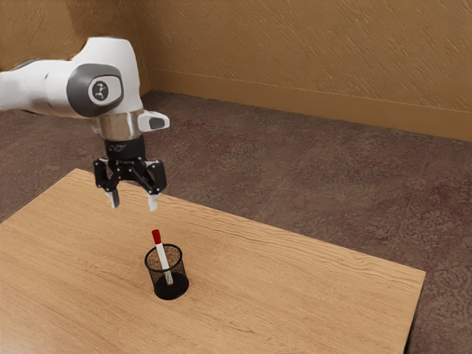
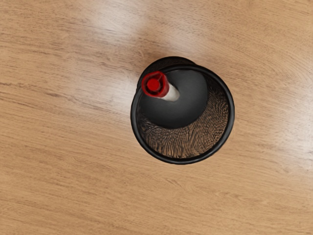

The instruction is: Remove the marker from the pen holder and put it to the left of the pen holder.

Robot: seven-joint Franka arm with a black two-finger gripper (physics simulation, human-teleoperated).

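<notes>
In the exterior view my gripper (image 1: 133,203) hangs above the table with its two fingers spread apart and nothing between them. Below it and toward the exterior view's right stands a black mesh pen holder (image 1: 178,282). A white marker (image 1: 164,257) with a red cap leans inside the holder, its cap sticking up past the rim. From above, in the wrist view, the marker's red cap (image 2: 154,84) lies over the rim of the round pen holder (image 2: 182,160), and the white body slants down to the dark bottom.
The wooden table (image 1: 310,295) carries the holder, and its far edge runs behind the holder toward the exterior view's right. Beyond that edge are a dark patterned floor (image 1: 332,192) and a brown wall (image 1: 310,51).
</notes>
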